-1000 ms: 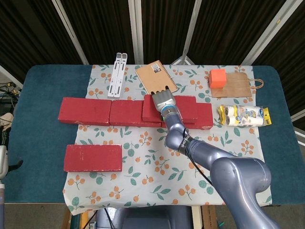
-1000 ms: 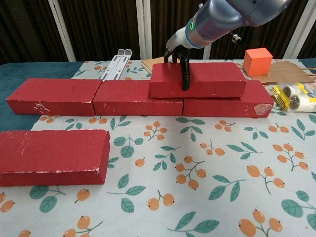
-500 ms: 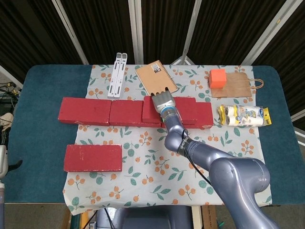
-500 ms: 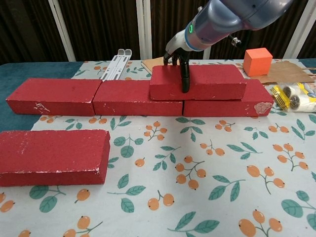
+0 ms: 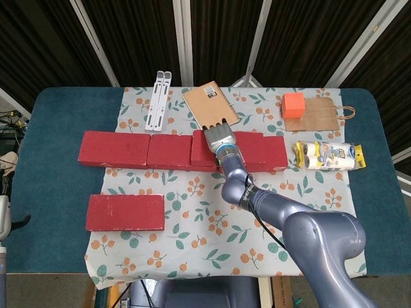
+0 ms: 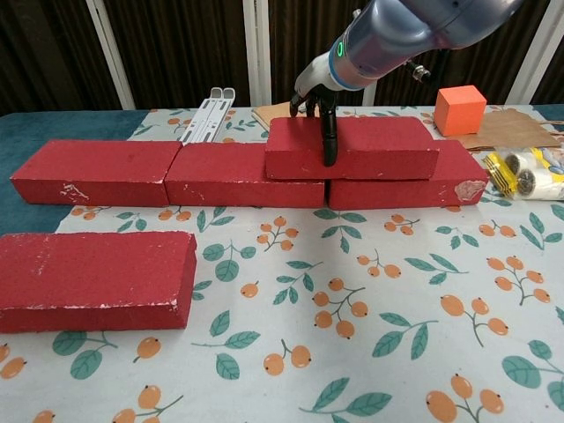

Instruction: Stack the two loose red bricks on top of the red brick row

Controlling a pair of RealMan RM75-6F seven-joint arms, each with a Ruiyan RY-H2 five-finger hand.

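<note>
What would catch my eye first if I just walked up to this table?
Probably the right hand gripping a red brick set on top of the red brick row across the flowered tablecloth. Next, the loose red brick lying alone nearer the robot, on its left.

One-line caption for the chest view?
Right hand grips a red brick atop the brick row; second loose brick waits in front.
</note>
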